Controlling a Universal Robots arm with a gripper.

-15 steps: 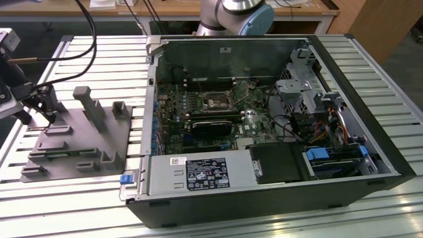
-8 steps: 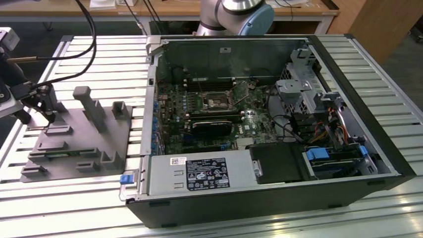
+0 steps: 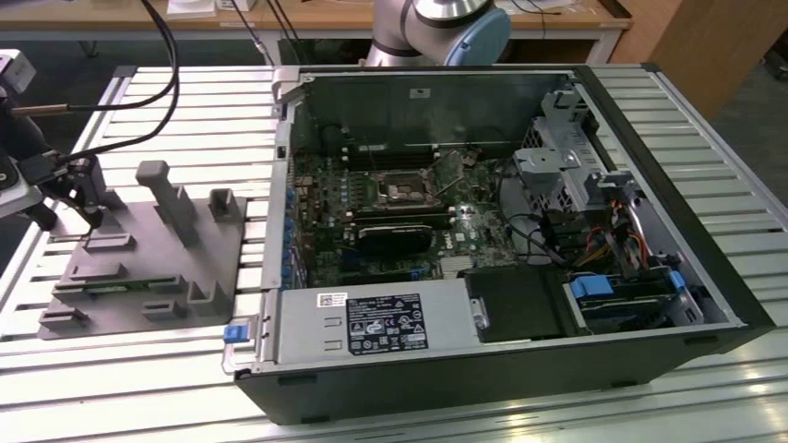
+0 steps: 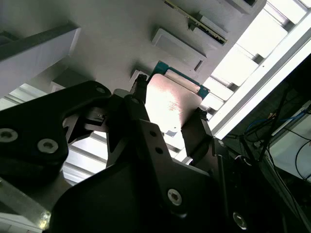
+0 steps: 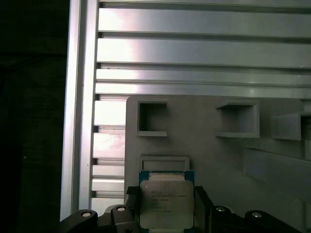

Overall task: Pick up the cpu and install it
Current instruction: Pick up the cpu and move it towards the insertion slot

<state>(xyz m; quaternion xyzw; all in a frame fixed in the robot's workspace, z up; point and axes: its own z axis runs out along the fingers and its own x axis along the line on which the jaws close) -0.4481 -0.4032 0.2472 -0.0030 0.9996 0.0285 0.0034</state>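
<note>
On slatted table (image 3: 689,120) beside open PC case (image 3: 493,374): gripper (image 5: 165,196) over grey fixture (image 3: 136,268), fingers pinching cpu (image 5: 166,208) edges.

I've got a grey fixture block (image 3: 136,277) with upright posts on the slatted metal table (image 3: 111,378), at the exterior view's left. Open computer case (image 3: 493,388) just beside it. Green motherboard (image 3: 327,198) inside, silver power supply (image 3: 357,323) along the near wall.
</note>
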